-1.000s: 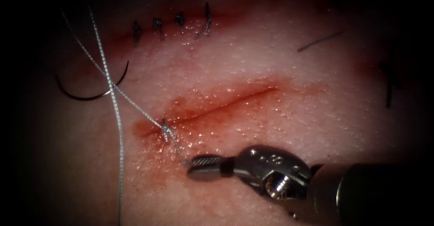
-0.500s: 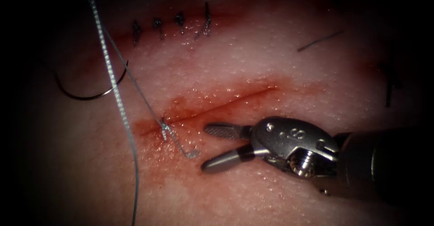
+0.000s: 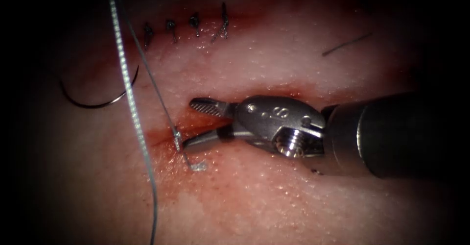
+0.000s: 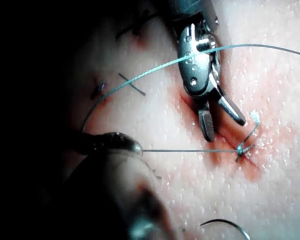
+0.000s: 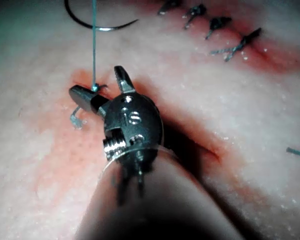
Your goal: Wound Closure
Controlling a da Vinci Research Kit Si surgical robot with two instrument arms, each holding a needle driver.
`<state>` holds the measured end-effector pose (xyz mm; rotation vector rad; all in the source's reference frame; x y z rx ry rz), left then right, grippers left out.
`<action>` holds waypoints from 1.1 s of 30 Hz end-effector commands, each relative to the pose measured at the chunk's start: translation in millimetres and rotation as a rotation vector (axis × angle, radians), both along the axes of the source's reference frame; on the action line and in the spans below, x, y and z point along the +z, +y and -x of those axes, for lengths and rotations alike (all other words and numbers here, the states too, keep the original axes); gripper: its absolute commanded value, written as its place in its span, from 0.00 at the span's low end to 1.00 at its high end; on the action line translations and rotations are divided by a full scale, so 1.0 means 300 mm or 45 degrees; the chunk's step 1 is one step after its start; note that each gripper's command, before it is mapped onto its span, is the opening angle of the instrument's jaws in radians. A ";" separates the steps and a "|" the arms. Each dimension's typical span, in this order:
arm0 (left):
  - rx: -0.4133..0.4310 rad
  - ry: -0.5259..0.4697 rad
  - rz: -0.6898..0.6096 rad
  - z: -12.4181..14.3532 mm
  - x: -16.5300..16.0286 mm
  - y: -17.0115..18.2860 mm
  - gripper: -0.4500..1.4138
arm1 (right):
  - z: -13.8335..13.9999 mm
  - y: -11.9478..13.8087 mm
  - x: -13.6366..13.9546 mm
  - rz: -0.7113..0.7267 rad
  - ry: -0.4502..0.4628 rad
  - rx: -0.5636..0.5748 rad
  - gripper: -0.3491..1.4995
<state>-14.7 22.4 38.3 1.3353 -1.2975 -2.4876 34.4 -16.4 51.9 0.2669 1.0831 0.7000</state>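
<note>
Right end effector (image 3: pixel 193 125) is spread open over the left end of the cut (image 3: pixel 274 98), holding nothing, lower jaw right beside the knot (image 3: pixel 177 138). Needle (image 3: pixel 93 100) lies free on the tissue (image 3: pixel 274 196), well left of the cut. In the left wrist view the left end effector (image 4: pixel 115 142) looks clamped on the thread (image 4: pixel 190 150).

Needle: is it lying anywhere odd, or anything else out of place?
The needle lies loose on the tissue left of the cut, held by neither tool. The right tool is open around the knot, holding nothing. Nothing else stands out.
</note>
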 end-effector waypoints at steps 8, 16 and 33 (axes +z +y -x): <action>-0.007 0.003 -0.004 0.0008 0.002 0.000 0.00 | -0.0146 -0.0022 0.0108 0.019 0.005 -0.032 0.84; -0.008 0.003 -0.004 0.0011 0.001 0.000 0.00 | -0.0193 -0.0022 0.0135 0.023 0.020 -0.008 0.86; -0.006 0.002 -0.003 0.0011 0.001 -0.001 0.00 | -0.0259 -0.0031 0.0160 0.019 0.037 0.015 0.84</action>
